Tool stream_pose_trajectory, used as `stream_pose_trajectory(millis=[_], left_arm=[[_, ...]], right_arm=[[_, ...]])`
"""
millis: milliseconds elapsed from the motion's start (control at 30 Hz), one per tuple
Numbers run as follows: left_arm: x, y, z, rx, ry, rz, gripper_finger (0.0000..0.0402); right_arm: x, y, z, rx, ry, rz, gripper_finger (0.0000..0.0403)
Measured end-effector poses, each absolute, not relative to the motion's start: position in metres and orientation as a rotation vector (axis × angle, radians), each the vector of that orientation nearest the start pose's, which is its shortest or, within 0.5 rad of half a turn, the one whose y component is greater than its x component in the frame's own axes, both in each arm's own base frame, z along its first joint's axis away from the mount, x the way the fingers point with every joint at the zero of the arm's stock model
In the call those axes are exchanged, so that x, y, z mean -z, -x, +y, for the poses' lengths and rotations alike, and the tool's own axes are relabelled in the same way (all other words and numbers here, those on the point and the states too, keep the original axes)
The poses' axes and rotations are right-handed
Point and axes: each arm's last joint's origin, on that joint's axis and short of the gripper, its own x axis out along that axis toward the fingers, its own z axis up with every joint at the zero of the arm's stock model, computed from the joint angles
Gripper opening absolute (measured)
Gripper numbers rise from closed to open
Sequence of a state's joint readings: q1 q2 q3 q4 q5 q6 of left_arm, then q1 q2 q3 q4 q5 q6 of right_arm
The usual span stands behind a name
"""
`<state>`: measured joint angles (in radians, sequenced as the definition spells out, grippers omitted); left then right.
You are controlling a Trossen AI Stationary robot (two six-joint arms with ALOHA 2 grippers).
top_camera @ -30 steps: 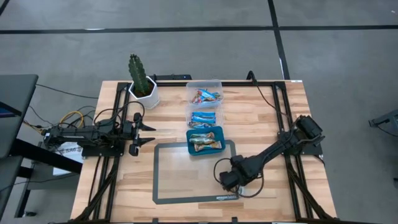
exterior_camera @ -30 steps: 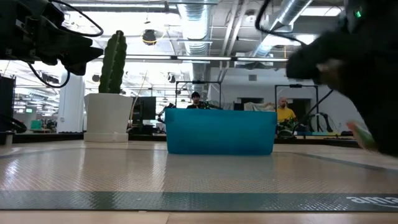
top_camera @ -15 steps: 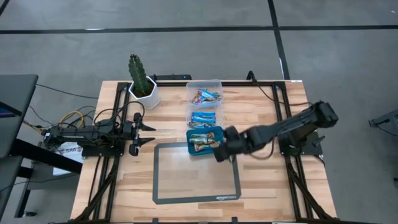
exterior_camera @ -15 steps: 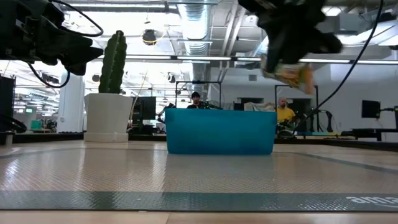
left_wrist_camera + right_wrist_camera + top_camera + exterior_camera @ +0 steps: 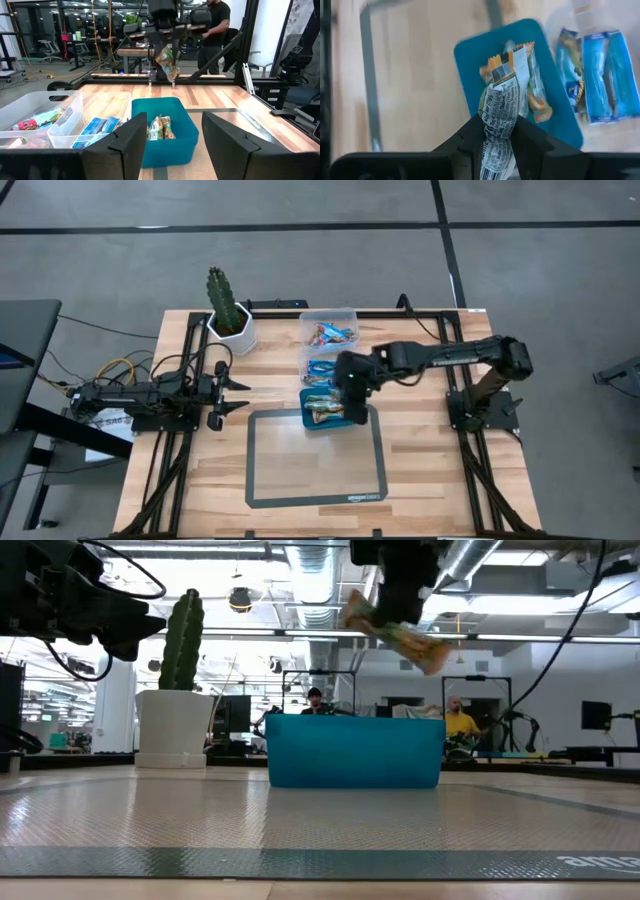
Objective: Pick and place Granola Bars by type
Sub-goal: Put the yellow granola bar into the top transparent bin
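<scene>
Open workshop hall behind: ceiling ducts, desks, two people seated far back in the low view, another person standing beyond the table in the left wrist view. Wooden table (image 5: 420, 470) with a dark-bordered mat (image 5: 300, 470) on its near half.

Three containers run in a line from the mat's far edge toward the table's far edge: teal tray (image 5: 348, 393) nearest, then a middle clear bin (image 5: 327, 352), then a far clear bin (image 5: 328, 313). Blue-and-white bars (image 5: 605, 85) lie in the middle bin, multicoloured bars (image 5: 37, 121) in the far one, tan and green bars (image 5: 161, 128) in the teal tray. Potted cactus (image 5: 227, 305) at the far left corner.

Right gripper (image 5: 353, 395) hangs above the teal tray, fingers clenched on the middle of a granola bar (image 5: 502, 100). The wrapper sticks out on both sides, tilted, well clear of the tray rim in the low view. Left gripper (image 5: 243, 395) waits at the table's left edge, fingers spread, nothing between them.

Risks, as I judge them:
- Grip is on the bar's middle; the bar could swing or slip.
- A release from this height could bounce it off the bars already there, onto the mat or into the blue bin.
- The bar hangs near the tray's right side, so an early drop may catch the rim.
</scene>
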<state>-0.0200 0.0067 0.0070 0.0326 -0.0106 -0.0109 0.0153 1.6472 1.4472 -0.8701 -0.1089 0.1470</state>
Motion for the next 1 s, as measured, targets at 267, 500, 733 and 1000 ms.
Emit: stream_pose_trajectory(millis=[267, 500, 733, 1000], left_arm=[[-0.168, -0.098, -0.002, 0.010, 0.011, -0.029, 0.0183], [-0.167, -0.099, -0.002, 0.009, 0.011, -0.013, 0.0183], [-0.167, -0.099, -0.002, 0.009, 0.011, -0.014, 0.0183], [-0.167, -0.099, -0.002, 0.009, 0.011, -0.014, 0.0183]], right_arm=[[-0.272, -0.368, -0.005, -0.229, 0.111, 1.166, 0.0079], [-0.256, -0.380, -0.005, -0.303, 0.203, 1.206, 0.0079], [-0.257, -0.384, -0.005, -0.317, 0.236, 1.171, 0.0079], [-0.257, -0.384, -0.005, -0.318, 0.239, 1.168, 0.0080]])
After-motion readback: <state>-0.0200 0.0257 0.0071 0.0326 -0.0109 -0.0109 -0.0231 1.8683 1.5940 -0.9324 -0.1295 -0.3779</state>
